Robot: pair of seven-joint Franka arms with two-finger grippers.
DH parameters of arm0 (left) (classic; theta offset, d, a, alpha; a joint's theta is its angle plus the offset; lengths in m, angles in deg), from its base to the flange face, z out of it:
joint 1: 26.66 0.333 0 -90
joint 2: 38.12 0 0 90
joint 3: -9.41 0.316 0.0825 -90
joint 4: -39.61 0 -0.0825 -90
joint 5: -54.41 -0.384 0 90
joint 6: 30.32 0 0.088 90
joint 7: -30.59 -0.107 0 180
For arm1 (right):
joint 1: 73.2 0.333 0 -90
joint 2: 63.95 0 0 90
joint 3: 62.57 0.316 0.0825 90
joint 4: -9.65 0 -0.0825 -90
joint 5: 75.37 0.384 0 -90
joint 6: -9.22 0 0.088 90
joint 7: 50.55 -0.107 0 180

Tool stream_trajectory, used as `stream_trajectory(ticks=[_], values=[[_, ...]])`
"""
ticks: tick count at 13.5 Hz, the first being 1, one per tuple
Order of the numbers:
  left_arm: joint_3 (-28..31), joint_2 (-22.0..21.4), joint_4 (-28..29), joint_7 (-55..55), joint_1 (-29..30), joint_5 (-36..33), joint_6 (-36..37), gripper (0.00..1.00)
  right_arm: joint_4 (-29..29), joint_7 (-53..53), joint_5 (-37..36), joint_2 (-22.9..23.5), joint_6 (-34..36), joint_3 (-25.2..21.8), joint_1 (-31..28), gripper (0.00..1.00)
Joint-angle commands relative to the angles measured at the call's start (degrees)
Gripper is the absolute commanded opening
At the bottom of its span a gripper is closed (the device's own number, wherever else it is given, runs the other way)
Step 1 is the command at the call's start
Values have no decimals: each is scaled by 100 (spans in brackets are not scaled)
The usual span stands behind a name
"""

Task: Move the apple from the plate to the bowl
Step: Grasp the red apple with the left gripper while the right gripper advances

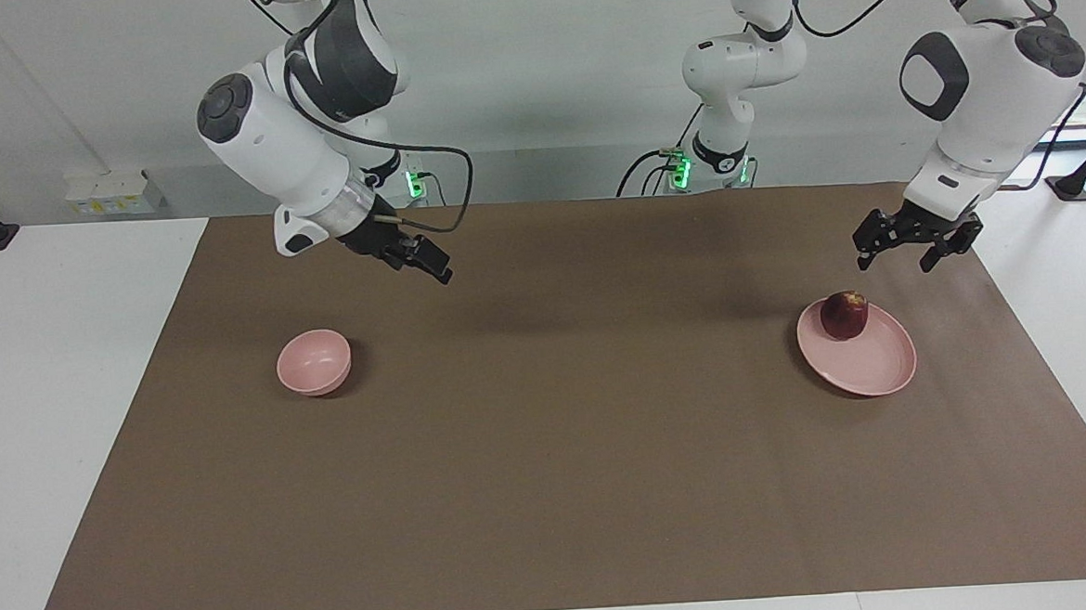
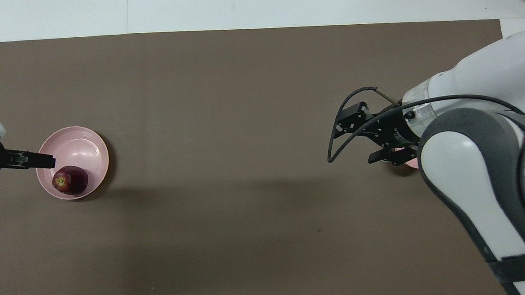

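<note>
The dark red apple [image 1: 845,314] lies on the wide pale pink plate [image 1: 881,366] toward the left arm's end of the table, on the part of the plate nearer to the robots. My left gripper [image 1: 896,260] is open and empty, up in the air over the plate's rim, apart from the apple. The small deep pink bowl [image 1: 316,373] stands empty toward the right arm's end. My right gripper [image 1: 424,260] is open and empty in the air over the mat by the bowl. In the overhead view the right gripper [image 2: 364,137] covers most of the bowl [image 2: 410,164]; the apple [image 2: 70,180] and plate [image 2: 80,146] show.
A brown mat [image 1: 567,415] covers most of the white table [image 1: 55,386]. Cables and green lights [image 1: 680,169] sit at the arms' bases. The mat between bowl and plate is bare.
</note>
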Motion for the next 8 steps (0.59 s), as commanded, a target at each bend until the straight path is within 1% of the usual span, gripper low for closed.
stream_trajectory(ticks=[1,2,3,4,7,8], values=[[-27,68,551,-158,59,86,-636,100,-194,-628,444,117,-410,10,335,100],[-27,156,736,-219,68,86,-917,100,-334,-909,611,100,-717,10,485,100],[-27,244,929,-281,103,86,-1242,100,-353,-1260,813,126,-928,10,574,100],[-27,263,1087,-299,155,86,-1454,100,-371,-1463,1050,153,-1035,10,601,100],[-27,403,1255,-764,322,86,-1570,100,-362,-1902,1753,451,-1325,10,724,100],[-27,447,1352,-773,375,86,-1701,94,-362,-2157,1981,504,-1491,10,733,100]])
